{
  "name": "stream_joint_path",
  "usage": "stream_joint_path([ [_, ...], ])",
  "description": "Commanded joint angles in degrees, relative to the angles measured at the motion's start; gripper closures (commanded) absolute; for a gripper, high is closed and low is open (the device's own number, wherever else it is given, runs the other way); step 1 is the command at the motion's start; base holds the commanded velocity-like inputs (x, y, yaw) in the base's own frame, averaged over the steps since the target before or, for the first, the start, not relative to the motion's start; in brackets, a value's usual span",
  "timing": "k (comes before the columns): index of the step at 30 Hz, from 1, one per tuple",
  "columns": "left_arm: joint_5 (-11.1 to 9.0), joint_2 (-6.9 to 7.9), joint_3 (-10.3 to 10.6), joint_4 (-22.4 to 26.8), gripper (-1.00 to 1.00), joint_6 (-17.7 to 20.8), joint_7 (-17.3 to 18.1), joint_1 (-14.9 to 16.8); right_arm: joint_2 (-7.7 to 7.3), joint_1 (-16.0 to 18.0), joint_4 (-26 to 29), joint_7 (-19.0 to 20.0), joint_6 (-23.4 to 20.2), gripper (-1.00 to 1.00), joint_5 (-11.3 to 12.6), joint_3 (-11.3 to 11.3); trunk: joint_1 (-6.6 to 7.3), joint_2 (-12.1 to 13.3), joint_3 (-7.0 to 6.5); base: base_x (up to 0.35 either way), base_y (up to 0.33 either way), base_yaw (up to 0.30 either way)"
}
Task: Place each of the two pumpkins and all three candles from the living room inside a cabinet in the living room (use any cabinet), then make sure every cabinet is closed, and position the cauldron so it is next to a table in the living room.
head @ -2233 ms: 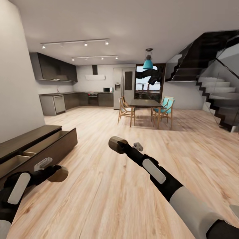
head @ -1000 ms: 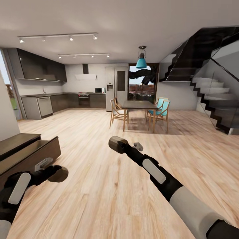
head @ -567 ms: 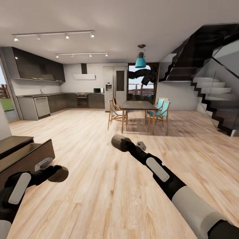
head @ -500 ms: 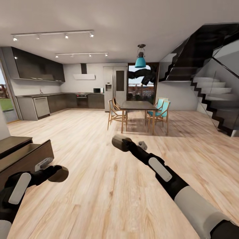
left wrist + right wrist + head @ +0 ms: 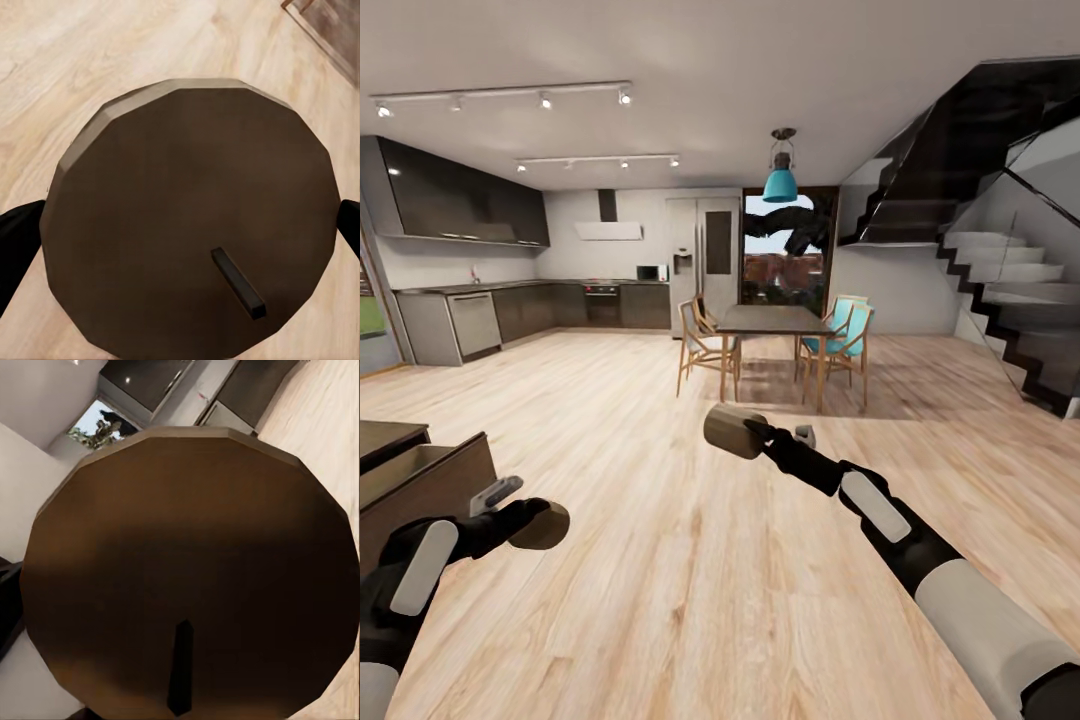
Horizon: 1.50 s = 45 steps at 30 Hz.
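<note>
Left candle [image 5: 541, 526]: clamped in left gripper [image 5: 525, 517], near left, over floor [image 5: 690, 560].
Right candle [image 5: 732, 431]: clamped in right gripper [image 5: 755, 433], mid-room.
Cabinet [image 5: 422, 480]: near left, drawer open.
Table [image 5: 772, 320]: far, centre.

Pale wood-plank floor [image 5: 660, 560] — smooth, faint sheen. The dark-brown wooden cabinet [image 5: 420, 480] looks matt (paler wood inside). Each stubby tan candle [image 5: 732, 430] shows a dull, faceted brown face [image 5: 187, 217] — waxy, unpolished.
</note>
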State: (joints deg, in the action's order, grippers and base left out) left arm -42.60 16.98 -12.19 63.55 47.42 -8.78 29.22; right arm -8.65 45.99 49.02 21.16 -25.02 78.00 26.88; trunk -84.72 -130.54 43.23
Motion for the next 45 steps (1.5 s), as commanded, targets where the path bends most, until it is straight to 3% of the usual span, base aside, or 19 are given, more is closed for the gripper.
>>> stream_joint_path([
  [1, -0.7, -0.01, 0.0, 0.1, 1.0, 0.2, -0.5, 0.0, -0.05, 0.1, 0.0, -0.4, 0.0, 1.0, 0.7, 0.1, -0.02, 0.0, 0.06, 0.313, -0.114, 0.0],
  [19, -0.7, -0.06, 0.5, 0.0, 1.0, 0.1, -0.7, 0.0, 0.37, 0.1, -0.4, -1.6, 1.0, 1.0, 0.7, 0.0, -0.02, 0.0, 0.06, 0.313, -0.086, 0.0],
  [45, -0.8, 0.15, 0.6, 0.0, 1.0, 0.1, -0.5, 0.0, -0.14, 0.1, -1.4, -1.7, 4.2, 1.0, 0.7, 0.1, -0.02, 0.0, 0.06, 0.313, -0.079, 0.0],
])
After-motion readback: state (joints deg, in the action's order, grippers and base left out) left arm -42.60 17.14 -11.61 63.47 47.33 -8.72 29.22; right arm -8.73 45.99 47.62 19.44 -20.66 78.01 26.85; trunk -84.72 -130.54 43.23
